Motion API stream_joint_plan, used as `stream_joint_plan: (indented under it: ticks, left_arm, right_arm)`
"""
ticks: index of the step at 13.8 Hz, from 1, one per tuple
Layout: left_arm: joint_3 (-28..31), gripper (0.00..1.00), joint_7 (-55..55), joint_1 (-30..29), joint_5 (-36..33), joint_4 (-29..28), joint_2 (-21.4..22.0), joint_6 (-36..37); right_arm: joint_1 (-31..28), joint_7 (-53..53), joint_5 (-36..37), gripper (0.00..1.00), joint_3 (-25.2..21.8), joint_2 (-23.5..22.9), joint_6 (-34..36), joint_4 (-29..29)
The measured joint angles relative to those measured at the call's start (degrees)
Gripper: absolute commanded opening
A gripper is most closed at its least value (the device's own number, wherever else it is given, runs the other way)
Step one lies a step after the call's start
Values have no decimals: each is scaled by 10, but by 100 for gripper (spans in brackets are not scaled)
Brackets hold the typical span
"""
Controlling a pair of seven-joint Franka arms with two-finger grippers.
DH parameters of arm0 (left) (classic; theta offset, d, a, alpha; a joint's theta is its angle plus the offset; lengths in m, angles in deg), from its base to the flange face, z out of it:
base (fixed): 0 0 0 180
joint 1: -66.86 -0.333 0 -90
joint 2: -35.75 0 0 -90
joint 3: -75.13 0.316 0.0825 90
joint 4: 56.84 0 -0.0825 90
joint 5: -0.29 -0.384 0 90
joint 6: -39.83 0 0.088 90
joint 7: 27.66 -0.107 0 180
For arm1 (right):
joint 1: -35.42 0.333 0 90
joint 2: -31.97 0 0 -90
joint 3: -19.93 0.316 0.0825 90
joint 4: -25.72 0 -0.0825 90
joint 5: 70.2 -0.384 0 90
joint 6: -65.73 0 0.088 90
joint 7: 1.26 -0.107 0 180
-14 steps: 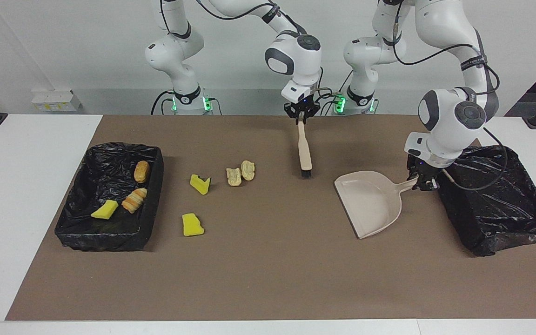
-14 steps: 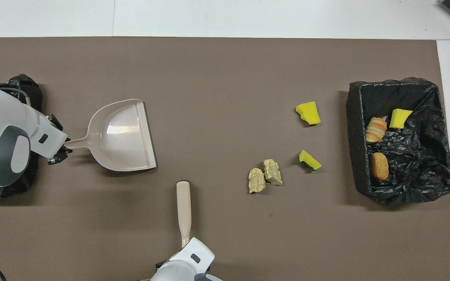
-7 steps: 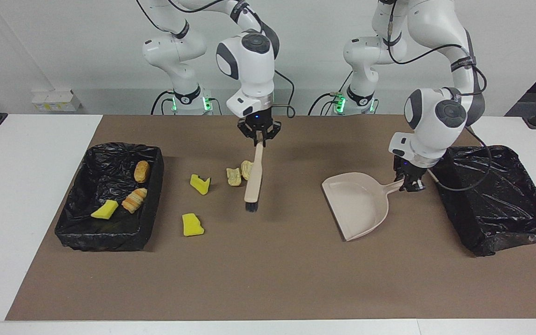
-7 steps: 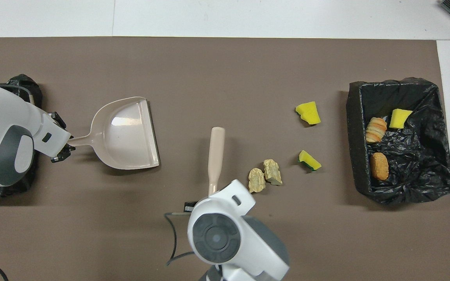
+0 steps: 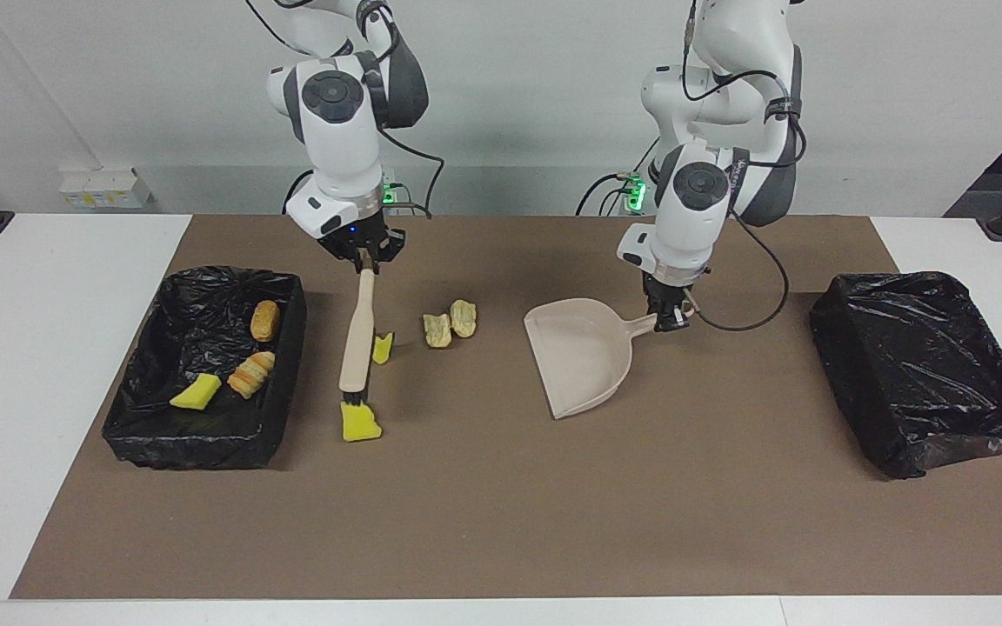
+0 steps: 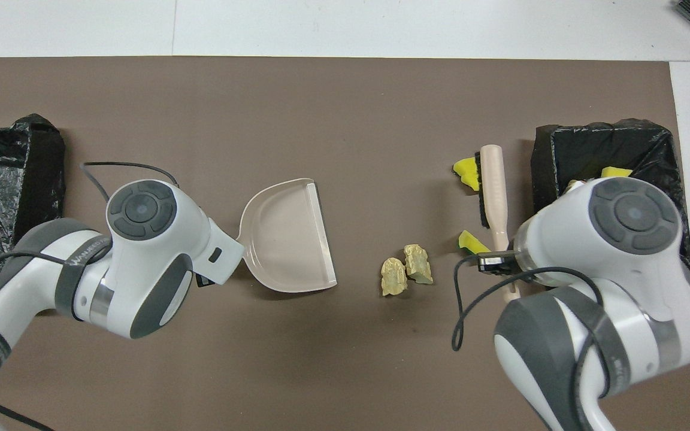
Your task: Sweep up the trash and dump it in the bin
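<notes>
**Trash: four scraps on the mat, three in the bin**

The trash lies toward the right arm's end of the worktop (image 5: pixel 57 365). On the brown mat (image 5: pixel 501 522) are two tan bread-like pieces (image 5: pixel 450 323) touching each other, and two yellow sponge chunks: one (image 5: pixel 383 348) just beside the brush handle, the other (image 5: pixel 359 424) near the brush's bristles, farther from the robots. Three more scraps, a yellow chunk (image 5: pixel 195 392), a striped roll (image 5: pixel 251 374) and a brown bun (image 5: pixel 264 320), sit in the black-lined bin (image 5: pixel 205 448) at that end.

The right tool (image 5: pixel 367 257) is clamped on the top of the beige brush (image 5: pixel 356 343), which slants down between the bin and the bread pieces, its bristles in the air near the farther sponge chunk.

The left tool (image 5: pixel 667 320) is clamped on the handle of the beige dustpan (image 5: pixel 584 352), held near the middle of the mat with its mouth toward the scraps. A second black-lined bin (image 5: pixel 927 374) stands at the left arm's end.
</notes>
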Motion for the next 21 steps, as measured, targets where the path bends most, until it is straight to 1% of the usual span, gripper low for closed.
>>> stream_joint_plan:
  ticks: [3,4,5,7,9,11,12,14,17,21]
  left_arm:
    - [0,0,23,26,0,-29,25,0]
    - [0,0,30,31,0,-38,32,0]
    - [0,0,35,33,0,-46,38,0]
    - [1,0,38,35,0,-53,44,0]
    - [1,0,44,36,0,-57,44,0]
    - [1,0,55,39,0,-64,48,-1]
    - [1,0,61,41,0,-68,51,-1]
    - [1,0,71,45,0,-76,58,-2]
    - [0,0,80,57,0,-91,66,-9]
    - [0,0,83,64,-1,-105,71,-27]
  right_arm:
    - [-73,124,-4,0,-1,54,1,-82]
    - [-93,150,-4,0,-2,67,2,-105]
    - [-102,164,-5,0,-2,76,2,-125]
    - [-89,166,-6,0,1,77,0,-152]
    - [-38,132,-8,0,3,70,-1,-159]
    - [42,47,-9,0,6,59,-16,-160]
    - [85,0,-11,0,8,47,-43,-162]
    - [146,-53,-36,0,12,19,-91,-157]
    - [196,-95,-70,0,14,-29,-132,-116]
    - [260,-161,-107,0,14,-77,-135,-29]
